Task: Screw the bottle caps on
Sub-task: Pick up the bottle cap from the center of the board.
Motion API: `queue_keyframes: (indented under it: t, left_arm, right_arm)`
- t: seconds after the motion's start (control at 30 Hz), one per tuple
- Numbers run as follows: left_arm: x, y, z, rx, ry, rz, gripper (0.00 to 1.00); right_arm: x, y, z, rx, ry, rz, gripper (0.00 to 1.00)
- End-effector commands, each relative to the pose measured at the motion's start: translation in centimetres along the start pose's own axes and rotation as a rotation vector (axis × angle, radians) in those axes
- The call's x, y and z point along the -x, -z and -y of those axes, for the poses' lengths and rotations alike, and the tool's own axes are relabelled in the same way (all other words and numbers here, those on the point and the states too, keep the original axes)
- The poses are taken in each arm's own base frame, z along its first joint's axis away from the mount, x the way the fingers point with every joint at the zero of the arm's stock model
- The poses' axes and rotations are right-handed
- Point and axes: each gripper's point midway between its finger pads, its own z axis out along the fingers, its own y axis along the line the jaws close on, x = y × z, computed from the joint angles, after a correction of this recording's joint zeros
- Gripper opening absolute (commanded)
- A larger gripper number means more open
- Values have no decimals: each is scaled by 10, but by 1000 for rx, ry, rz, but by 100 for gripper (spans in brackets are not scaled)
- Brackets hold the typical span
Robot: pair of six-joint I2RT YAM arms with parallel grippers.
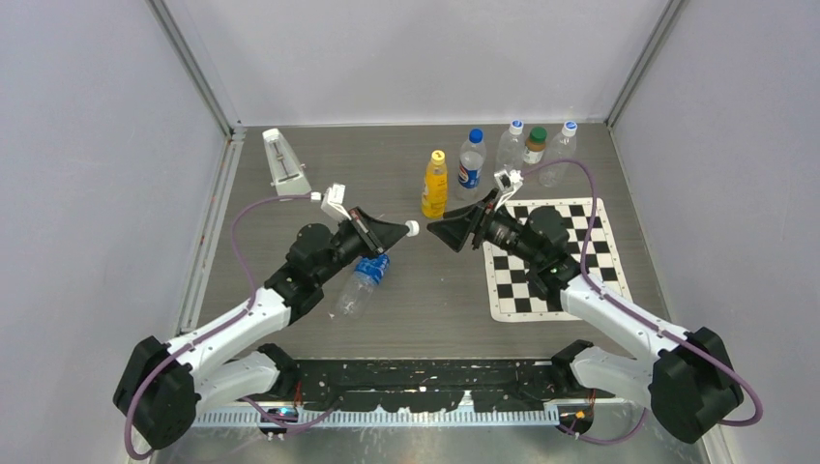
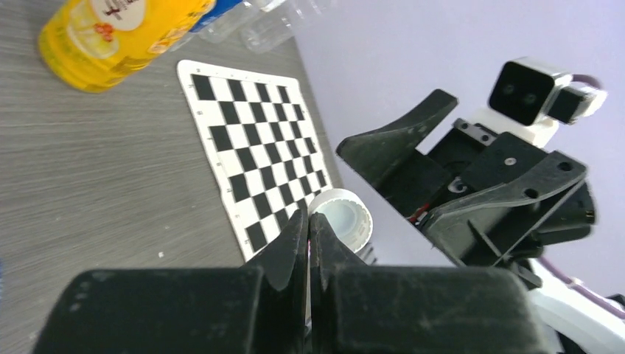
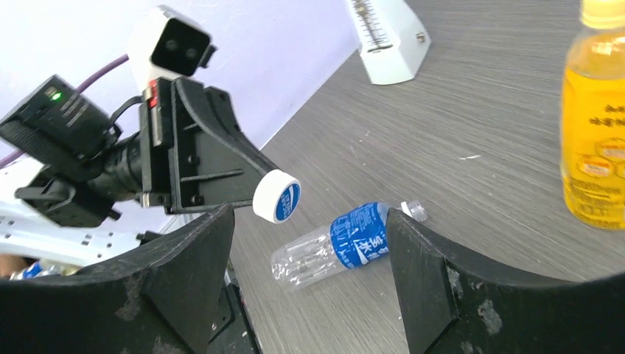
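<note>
White cap [image 1: 411, 228] is off the table, held in the air over the middle of the tabletop [image 1: 435, 309]. The left gripper [image 1: 401, 230] is clamped on its rim, fingers pressed together. In the left wrist view the cap [image 2: 340, 220] shows its hollow underside just past the fingertips [image 2: 295, 228]. In the right wrist view its flat top [image 3: 277, 197], printed with a blue mark, faces the camera.

The right gripper [image 1: 443, 237] is level with the cap and points straight at it. Its jaws are spread wide with nothing between them. It is close to the cap but apart from it.

The clear bottle [image 1: 363, 282] lies on its side under the left arm, blue label up. Its open neck [image 3: 416, 210] points toward the far side of the table.

The yellow cap [image 1: 438, 155] sits on the upright orange bottle [image 1: 435, 191]. The blue cap [image 1: 475, 135] sits on the clear bottle beside it [image 1: 471, 169]. Both bottles stand near the back edge.

The checkered mat [image 1: 512, 290] lies flat under the right arm.
</note>
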Motion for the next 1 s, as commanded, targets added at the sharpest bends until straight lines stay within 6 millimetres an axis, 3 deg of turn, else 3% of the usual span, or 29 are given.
queue_keyframes:
  t: [0.0,0.1,0.27,0.73,0.97]
  left_arm:
    - [12,5,45,-218,132,-3,0]
    - [16,7,61,-293,176,-5,0]
    - [21,13,83,-384,224,-14,0]
    - [21,27,111,-513,264,-64,0]
    - [22,30,118,-536,265,-71,0]
  right_arm:
    - [27,-7,-41,215,124,47,79]
    - [39,-11,-56,304,165,80,77]
    - [41,-12,-73,422,193,74,73]
    - [57,9,-108,640,247,113,66]
    - [58,8,-113,675,240,99,66]
